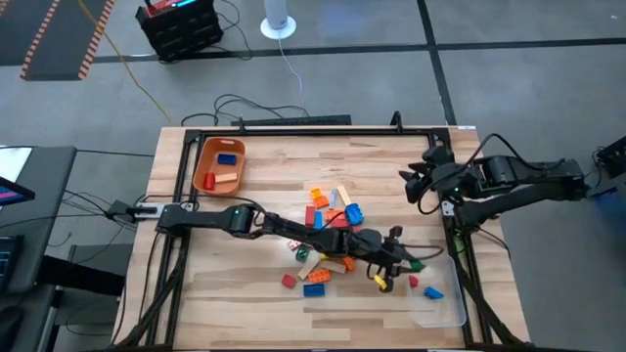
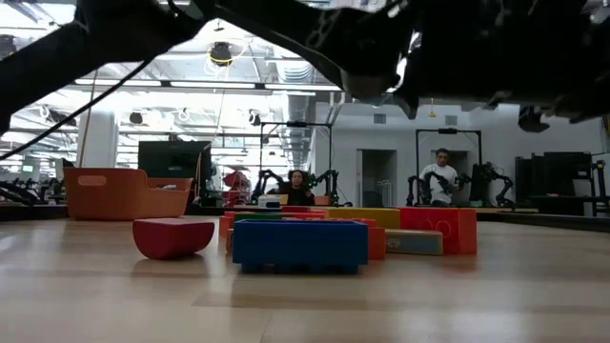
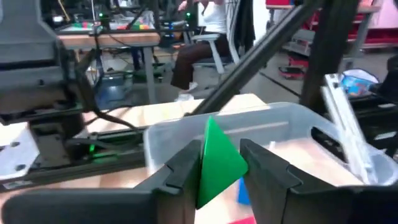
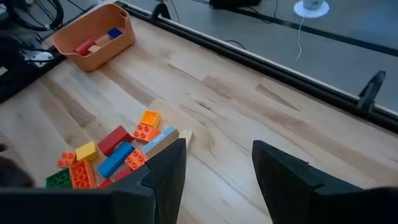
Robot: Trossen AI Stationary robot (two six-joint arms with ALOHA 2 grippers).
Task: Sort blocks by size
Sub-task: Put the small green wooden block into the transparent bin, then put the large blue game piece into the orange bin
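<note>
Left tool (image 3: pixel 221 165), stretched across the middle of the wooden table (image 1: pixel 372 171), pinches a green block (image 3: pixel 217 158) between its two dark fingers (image 3: pixel 183 165) — the block stands tilted, one corner up, directly in front of the near wall of the clear tray (image 3: pixel 180 134). From above, this tool (image 1: pixel 409 260) sits at the tray's (image 1: pixel 445 313) left edge, with a blue block (image 1: pixel 432 292) and a red one (image 1: pixel 413 282) lying just beyond it inside the tray. Behind the tool, toward the arm's base, the blocks (image 1: pixel 331 210) lie scattered in a loose pile of red, blue, orange, yellow and tan; a blue brick (image 1: pixel 315 289) and a small red piece (image 1: pixel 289 281) rest at the pile's near side. Seen level with the table, that blue brick (image 2: pixel 299 244) stands in front, a rounded red piece (image 2: pixel 172 236) beside it and a red brick (image 2: pixel 438 229) behind, with people seated in the room beyond. Far behind the left tool, the orange bin (image 1: pixel 205 166) holds a blue block (image 1: pixel 228 157) and a few others.

Right tool (image 4: pixel 214 168) hangs released, fingers apart and empty, near the table's right edge (image 1: pixel 418 182) — well apart from the pile, which its own camera shows ahead of it (image 4: pixel 115 155), the orange bin (image 4: pixel 93 40) farther off.
</note>
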